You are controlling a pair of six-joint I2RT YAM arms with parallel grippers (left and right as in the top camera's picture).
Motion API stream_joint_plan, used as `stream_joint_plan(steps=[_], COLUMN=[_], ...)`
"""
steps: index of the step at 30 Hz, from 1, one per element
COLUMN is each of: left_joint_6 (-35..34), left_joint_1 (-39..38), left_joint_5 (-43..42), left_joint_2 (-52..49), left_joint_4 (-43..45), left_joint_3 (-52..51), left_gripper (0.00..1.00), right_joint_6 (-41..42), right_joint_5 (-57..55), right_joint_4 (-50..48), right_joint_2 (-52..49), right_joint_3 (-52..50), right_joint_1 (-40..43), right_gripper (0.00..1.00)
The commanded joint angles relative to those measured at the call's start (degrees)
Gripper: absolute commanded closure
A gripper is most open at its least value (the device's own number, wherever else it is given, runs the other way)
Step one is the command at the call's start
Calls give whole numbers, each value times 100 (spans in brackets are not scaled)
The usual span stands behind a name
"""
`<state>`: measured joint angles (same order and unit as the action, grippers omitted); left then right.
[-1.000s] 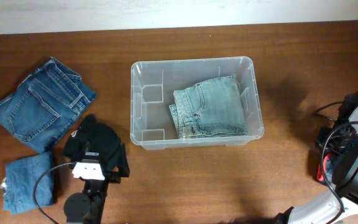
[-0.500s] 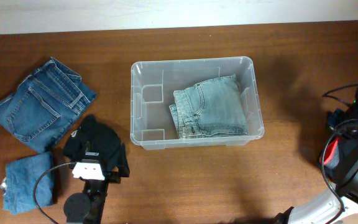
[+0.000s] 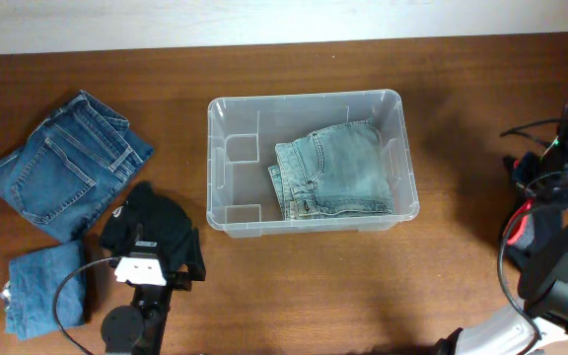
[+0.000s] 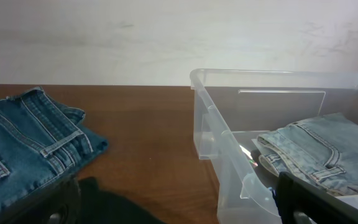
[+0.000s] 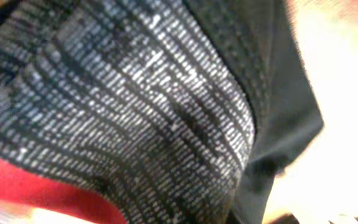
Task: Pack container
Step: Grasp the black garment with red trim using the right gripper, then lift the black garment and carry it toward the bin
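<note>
The clear plastic container stands mid-table with folded light blue jeans in its right half. In the left wrist view the container is right of centre with the light jeans inside. My left gripper is open and hovers over a black garment left of the container; its fingers sit wide apart in the wrist view. My right arm is at the far right edge. Its wrist view is filled by black-grey woven fabric and something red, and no fingers show.
Folded dark blue jeans lie at the far left, also in the left wrist view. A smaller folded denim piece lies at the front left. Cables loop around the right arm near the table's right edge.
The right arm has swung up and back along the table's right edge. The left arm, container and jeans have not moved.
</note>
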<state>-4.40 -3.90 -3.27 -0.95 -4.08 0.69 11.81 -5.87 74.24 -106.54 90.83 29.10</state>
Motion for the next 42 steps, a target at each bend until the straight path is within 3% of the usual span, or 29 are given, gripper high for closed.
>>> stream_joint_plan(steps=[1,9,18,25,31,42], left_joint_6=[-74,-74,-74,-74,-74,-74], left_joint_1=[-7,-7,-7,-7,-7,-7], left_joint_5=[-101,-101,-103,-101,-101,-101], left_joint_2=[17,17,17,17,17,17], left_joint_4=[-28,-28,-28,-28,-28,-28], left_joint_3=[-15,-15,-15,-15,-15,-15], left_gripper=[0,0,0,0,0,0], right_joint_6=[-39,-431,-1150,-1513,-1609,-1604], right_joint_5=[57,431,3165,4249,5965,6098], right_joint_4=[260,901,1172,1169,938,551], right_joint_2=[455,614,975,1244,1285,1185], right_joint_3=[553,1349,2551,3016,3139,3132], right_joint_1=[-129,-509,-894,-1521,-2138,-3289], right_gripper=[96,96,96,96,96,96])
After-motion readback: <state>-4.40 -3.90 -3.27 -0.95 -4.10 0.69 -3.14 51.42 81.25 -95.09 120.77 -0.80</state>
